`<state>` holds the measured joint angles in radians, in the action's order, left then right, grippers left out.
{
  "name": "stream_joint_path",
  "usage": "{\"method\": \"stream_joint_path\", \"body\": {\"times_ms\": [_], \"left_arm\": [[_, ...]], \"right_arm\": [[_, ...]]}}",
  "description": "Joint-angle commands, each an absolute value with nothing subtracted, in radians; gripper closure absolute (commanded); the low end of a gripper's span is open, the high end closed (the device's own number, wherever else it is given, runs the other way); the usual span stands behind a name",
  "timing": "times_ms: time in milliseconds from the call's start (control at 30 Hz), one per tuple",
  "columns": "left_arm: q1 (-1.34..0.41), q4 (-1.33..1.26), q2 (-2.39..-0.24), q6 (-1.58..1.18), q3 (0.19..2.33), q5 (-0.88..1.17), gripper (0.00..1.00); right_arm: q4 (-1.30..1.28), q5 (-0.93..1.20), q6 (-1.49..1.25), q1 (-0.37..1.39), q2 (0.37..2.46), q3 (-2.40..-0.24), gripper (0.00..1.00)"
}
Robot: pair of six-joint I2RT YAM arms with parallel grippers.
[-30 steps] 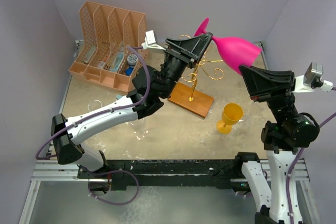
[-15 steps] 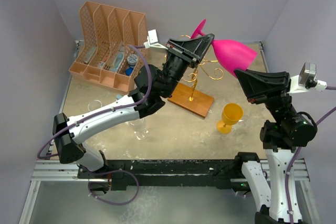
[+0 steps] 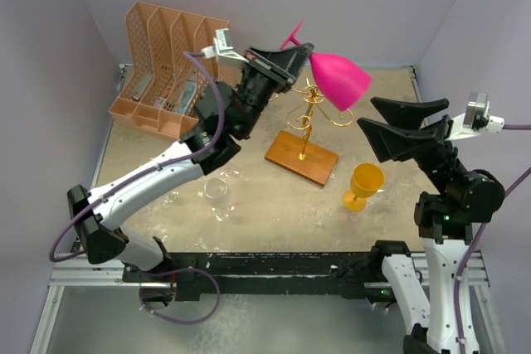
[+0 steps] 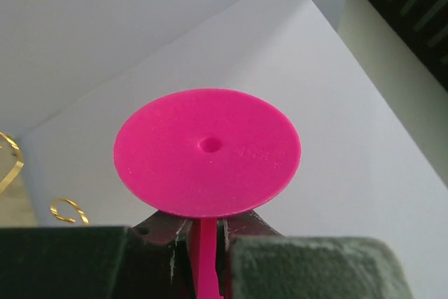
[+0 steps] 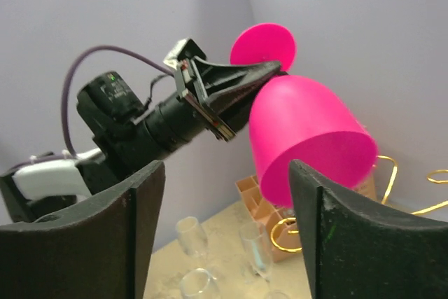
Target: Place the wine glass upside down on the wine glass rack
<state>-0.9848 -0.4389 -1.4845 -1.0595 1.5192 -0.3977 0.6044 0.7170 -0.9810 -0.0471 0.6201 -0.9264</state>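
Note:
The pink wine glass [image 3: 338, 79] hangs tilted in the air above the wine glass rack [image 3: 319, 107], bowl mouth pointing down and to the right. My left gripper [image 3: 303, 57] is shut on its thin stem just under the round foot [image 4: 208, 152]. The left wrist view shows both fingers [image 4: 164, 232] pressed against the stem. My right gripper [image 3: 369, 115] stands open, just right of the bowl [image 5: 304, 131] and apart from it. The rack's gold wire arms rise from a brown wooden base [image 3: 302, 157].
A yellow goblet [image 3: 365, 184] stands right of the rack's base. A clear glass [image 3: 217, 196] stands near the front left, and clear glasses [image 5: 190, 236] show below the right gripper. An orange file organizer [image 3: 170, 68] fills the back left corner. Walls close in on three sides.
The right gripper has let go of the pink bowl and opened wide. The left gripper closed on the stem and carried the glass left, tilting its mouth further down.

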Motion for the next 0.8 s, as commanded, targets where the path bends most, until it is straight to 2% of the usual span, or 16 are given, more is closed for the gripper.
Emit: {"method": "stream_joint_path", "body": {"times_ms": [0, 100, 233, 567, 767], "left_arm": [[-0.882, -0.311, -1.357, -0.916, 1.539, -0.338, 1.0], [-0.862, -0.242, -1.27, -0.783, 1.504, -0.375, 1.0], [-0.86, -0.14, -1.18, -0.591, 1.454, -0.438, 1.0], [-0.861, -0.006, -0.995, -0.248, 1.204, -0.472, 1.0], [-0.86, -0.05, -0.955, -0.174, 1.103, -0.427, 1.0]], "right_arm": [[0.477, 0.703, -0.829, -0.048, 0.593, -0.992, 0.22], [0.443, 0.681, -0.769, -0.048, 0.571, -1.002, 0.16], [0.374, 0.658, -0.709, -0.047, 0.592, -1.055, 0.14], [0.257, 0.802, -0.696, -0.048, 0.827, -1.224, 0.25], [0.375, 0.804, -0.799, -0.01, 0.897, -1.223, 0.27]]}}
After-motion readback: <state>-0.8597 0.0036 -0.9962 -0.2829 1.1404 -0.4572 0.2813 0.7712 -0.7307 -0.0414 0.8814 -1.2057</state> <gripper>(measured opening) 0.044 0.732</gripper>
